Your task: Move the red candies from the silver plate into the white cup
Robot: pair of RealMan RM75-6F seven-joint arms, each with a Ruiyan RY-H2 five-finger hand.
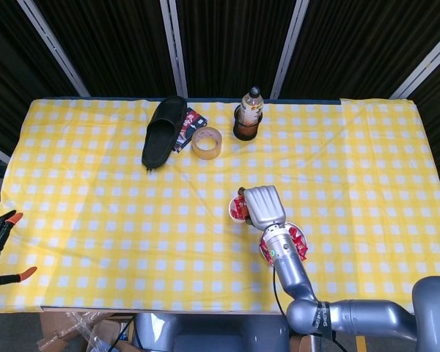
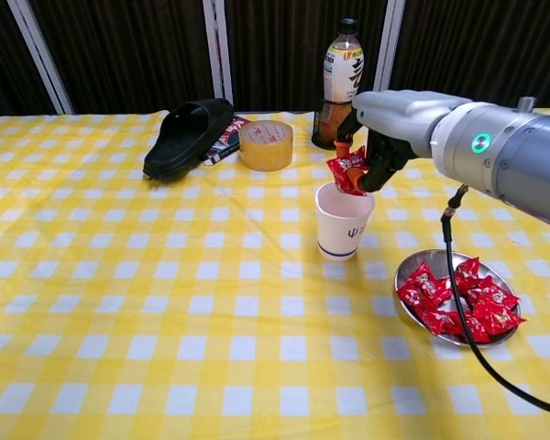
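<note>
My right hand (image 2: pixel 385 137) hovers just above the white cup (image 2: pixel 344 220), pinching a red candy (image 2: pixel 346 172) over the cup's mouth. In the head view the same hand (image 1: pixel 262 207) covers most of the cup (image 1: pixel 236 209), with a bit of red showing at its rim. The silver plate (image 2: pixel 412 268) sits right of the cup, holding several red candies (image 2: pixel 458 298). From above, the plate (image 1: pixel 263 250) with candies (image 1: pixel 297 244) lies partly under my forearm. My left hand is visible only in the head view.
A black slipper (image 2: pixel 188 136), a tape roll (image 2: pixel 265 144) and a drink bottle (image 2: pixel 342 82) in a dark holder stand at the back of the yellow checked table. A small dark packet (image 1: pixel 189 126) lies beside the slipper. My open left hand with orange fingertips is at the left edge.
</note>
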